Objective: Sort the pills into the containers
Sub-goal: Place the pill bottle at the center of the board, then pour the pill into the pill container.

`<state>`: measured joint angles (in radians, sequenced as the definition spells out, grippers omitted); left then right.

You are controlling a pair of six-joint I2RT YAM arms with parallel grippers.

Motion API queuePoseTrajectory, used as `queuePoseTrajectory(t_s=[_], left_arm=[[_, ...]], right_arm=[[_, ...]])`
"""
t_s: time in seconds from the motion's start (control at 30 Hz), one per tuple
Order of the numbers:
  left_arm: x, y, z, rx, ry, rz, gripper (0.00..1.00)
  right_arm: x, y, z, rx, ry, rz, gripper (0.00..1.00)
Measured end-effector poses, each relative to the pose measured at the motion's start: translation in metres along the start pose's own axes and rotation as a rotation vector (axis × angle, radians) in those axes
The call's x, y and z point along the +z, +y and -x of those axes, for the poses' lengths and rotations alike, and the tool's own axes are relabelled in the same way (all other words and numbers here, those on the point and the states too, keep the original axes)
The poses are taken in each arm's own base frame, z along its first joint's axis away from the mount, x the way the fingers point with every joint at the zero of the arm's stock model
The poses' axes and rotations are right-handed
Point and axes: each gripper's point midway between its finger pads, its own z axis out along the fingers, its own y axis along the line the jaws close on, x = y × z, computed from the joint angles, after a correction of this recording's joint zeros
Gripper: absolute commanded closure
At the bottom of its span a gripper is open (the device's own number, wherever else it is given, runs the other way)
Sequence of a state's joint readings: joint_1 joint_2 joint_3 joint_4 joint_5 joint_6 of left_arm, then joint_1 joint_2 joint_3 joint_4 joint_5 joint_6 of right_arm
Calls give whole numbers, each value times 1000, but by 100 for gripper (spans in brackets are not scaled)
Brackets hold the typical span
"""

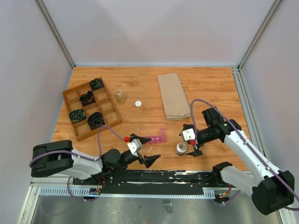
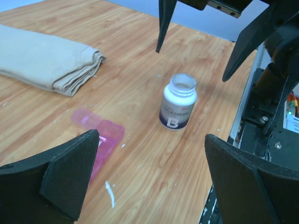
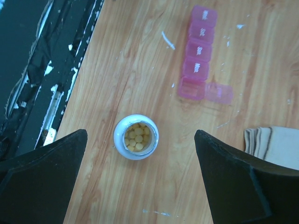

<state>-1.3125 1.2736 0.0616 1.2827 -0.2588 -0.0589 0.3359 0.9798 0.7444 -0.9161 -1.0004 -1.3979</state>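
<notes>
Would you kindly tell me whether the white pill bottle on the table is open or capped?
Open. The white pill bottle stands upright with no cap on its mouth, and yellow pills show inside it.

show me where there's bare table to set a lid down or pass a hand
Bare: the band between the white cap and the containers; the far strip between wooden tray and folded cloth, behind the clear bottle; the table right of the cloth. Crowded: the near edge, where containers and open pill bottle sit close.

Translucent plastic containers (image 3: 198,60), wooden table (image 1: 140,84)
</notes>
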Motion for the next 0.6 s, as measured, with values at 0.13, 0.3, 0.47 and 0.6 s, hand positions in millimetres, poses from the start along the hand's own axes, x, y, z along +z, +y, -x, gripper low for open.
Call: queuePoseTrajectory(t_s=[0.13, 0.3, 0.47, 0.6], left_arm=[[-13, 7, 3, -2, -22, 19, 1], [-14, 5, 24, -21, -88, 12, 1], [-14, 5, 24, -21, -89, 9, 1], [-14, 4, 24, -21, -88, 9, 1]], right_arm=[[11, 5, -18, -3, 85, 47, 3], [23, 5, -39, -9, 193, 78, 8], [32, 6, -52, -11, 262, 97, 16], [35, 4, -57, -1, 290, 97, 22]])
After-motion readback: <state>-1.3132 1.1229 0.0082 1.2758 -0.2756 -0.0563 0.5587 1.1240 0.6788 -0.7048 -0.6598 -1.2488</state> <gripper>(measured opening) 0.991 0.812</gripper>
